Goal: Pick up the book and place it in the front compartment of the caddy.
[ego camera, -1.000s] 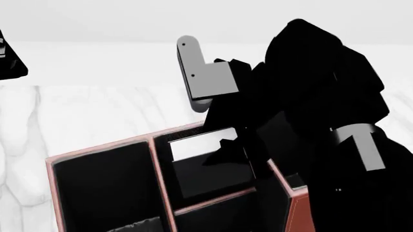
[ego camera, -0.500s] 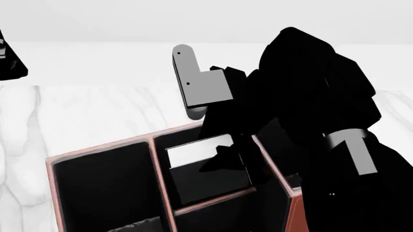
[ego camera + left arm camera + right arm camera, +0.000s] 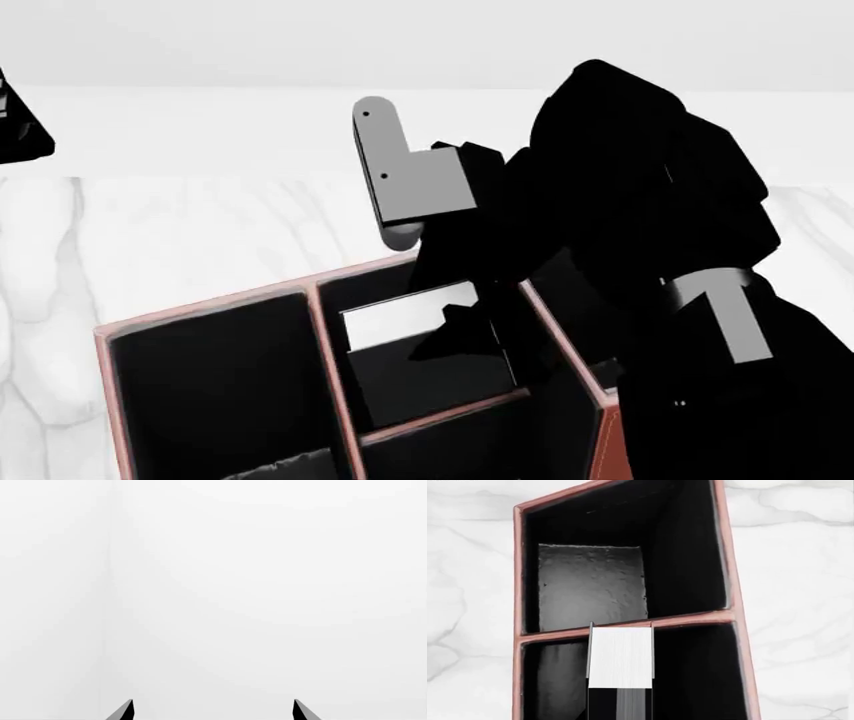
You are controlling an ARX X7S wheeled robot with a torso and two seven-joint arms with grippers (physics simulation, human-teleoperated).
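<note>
right wrist view: our right claw (image 3: pixel 461 335) holds the thick black white-edged book (image 3: pixel 621 664) upright, already dipping inside the reddish-brown leather-look caddy's (image 3: pixel 728 615) small compartment (image 3: pixel 694 670).

Two dark fingertips (image 3: pixel 123 711) of the left gripper (image 3: pixel 212 712), set apart, poke into blank white.

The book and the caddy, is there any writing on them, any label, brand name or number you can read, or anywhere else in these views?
None: no readable text in any view.
The book shows only plain white page edges and a black cover.
The caddy shows reddish-brown walls and black lining, no label.
The marble table carries only grey veining.
The right gripper is plain black, no marking.
</note>
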